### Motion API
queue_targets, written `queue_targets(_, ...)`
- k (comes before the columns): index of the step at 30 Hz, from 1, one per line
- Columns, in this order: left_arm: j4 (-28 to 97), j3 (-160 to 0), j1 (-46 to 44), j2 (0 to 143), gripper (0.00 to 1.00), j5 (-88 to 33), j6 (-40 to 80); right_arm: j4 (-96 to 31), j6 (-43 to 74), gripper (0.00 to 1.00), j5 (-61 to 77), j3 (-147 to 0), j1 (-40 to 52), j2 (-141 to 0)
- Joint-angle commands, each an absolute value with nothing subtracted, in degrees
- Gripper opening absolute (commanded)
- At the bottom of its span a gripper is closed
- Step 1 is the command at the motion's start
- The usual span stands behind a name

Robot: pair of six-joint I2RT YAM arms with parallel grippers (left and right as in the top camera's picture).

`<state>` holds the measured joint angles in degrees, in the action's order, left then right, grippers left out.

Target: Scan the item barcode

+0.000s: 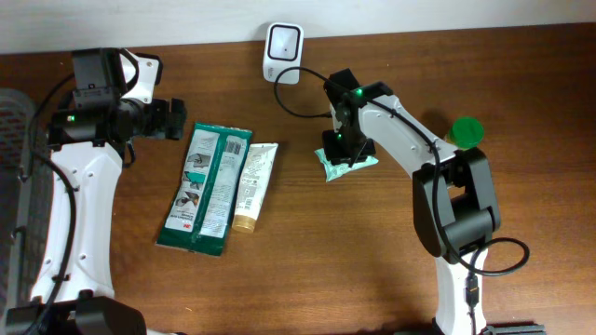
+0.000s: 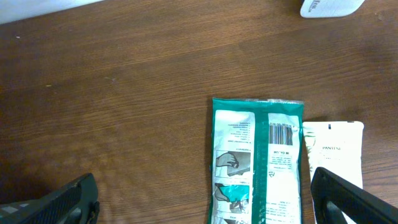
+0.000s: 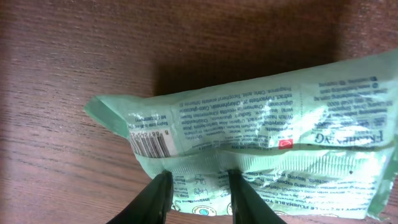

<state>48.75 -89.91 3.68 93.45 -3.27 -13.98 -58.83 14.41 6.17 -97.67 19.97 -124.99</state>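
Observation:
A pale green packet (image 1: 346, 164) lies flat on the wooden table, its barcode (image 3: 149, 144) facing up near its left end. My right gripper (image 3: 199, 176) sits over the packet's near edge. Its fingers (image 3: 163, 193) stand a little apart, tips down on the wrapper, and flat printed film shows between them. In the overhead view the right gripper (image 1: 345, 149) covers much of the packet. The white scanner (image 1: 282, 51) stands at the table's back edge. My left gripper (image 1: 177, 119) hovers wide open at the far left, holding nothing.
A dark green wipes pack (image 1: 207, 186) and a white Pantene tube (image 1: 253, 184) lie side by side left of centre. The pack's barcode (image 2: 281, 132) faces up. A green round lid (image 1: 467, 130) sits at right. A grey basket (image 1: 11, 186) borders the left edge.

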Motion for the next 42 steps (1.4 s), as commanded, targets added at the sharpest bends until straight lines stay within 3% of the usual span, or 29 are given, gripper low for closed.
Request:
queue_targets(1,48.7,-90.1,3.9,93.3,0.99,-4.3,-14.9,-59.1,13.9,0.35,5.4,-95.1,20.2,-128.0)
queue_targets(7,48.7,-90.1,3.9,93.3,0.99,-4.3,-14.9,-60.5,8.8,0.49,12.1,-99.3,17.5,-126.4)
queue_targets(14,48.7,-90.1,3.9,93.3,0.99,-4.3,-14.9,-64.6,0.0,0.62,24.9,-107.0,2.4,-121.5)
queue_targets(19,48.7,-90.1,3.9,93.3,0.99,-4.3,-14.9,-64.1,-10.3,0.63,37.5,-106.3,-3.1,-129.6)
queue_targets(25,48.7,-90.1,3.9,93.3,0.99,-4.3,-14.9,-63.5,-16.3,0.62,46.0,-106.3,-1.7,-138.4)
queue_targets(30,48.7,-90.1,3.9,93.3,0.99,-4.3,-14.9,-63.9,-16.3,0.62,44.2,-105.8,1.6,-139.6)
queue_targets(36,48.7,-90.1,3.9,93.3,0.99,-4.3,-14.9,-63.9,-16.3,0.31,43.7,-103.9,2.2,-139.7)
queue_targets(38,48.7,-90.1,3.9,93.3,0.99,-4.3,-14.9,-63.7,-16.3,0.12,43.7,-103.9,2.2,-139.7)
queue_targets(39,48.7,-90.1,3.9,93.3,0.99,-4.3,-14.9,-63.7,-16.3,0.07,43.8,-103.9,2.2,-139.7)
queue_targets(42,48.7,-90.1,3.9,93.3,0.99,-4.3,-14.9,-65.2,-16.3,0.04,46.4,-103.9,2.2,-138.7)
